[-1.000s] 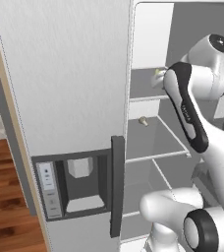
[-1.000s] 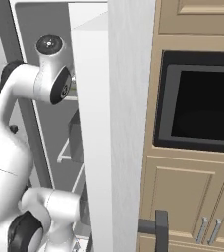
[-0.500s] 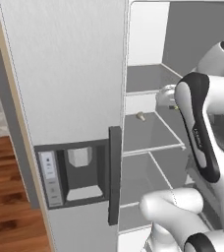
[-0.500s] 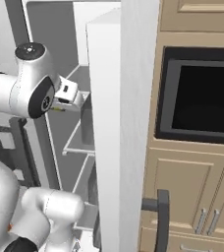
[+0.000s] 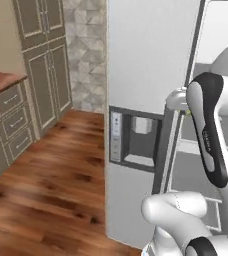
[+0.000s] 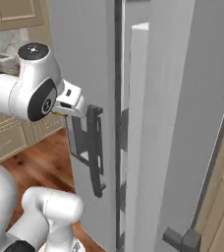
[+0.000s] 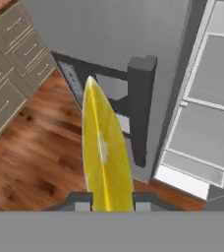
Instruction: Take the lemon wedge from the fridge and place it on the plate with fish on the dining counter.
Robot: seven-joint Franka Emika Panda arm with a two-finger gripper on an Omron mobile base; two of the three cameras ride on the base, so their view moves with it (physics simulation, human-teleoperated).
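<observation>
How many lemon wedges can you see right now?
1. The lemon wedge stands upright between the fingers in the hand view, in front of the fridge. More could be hidden behind the fridge door.
</observation>
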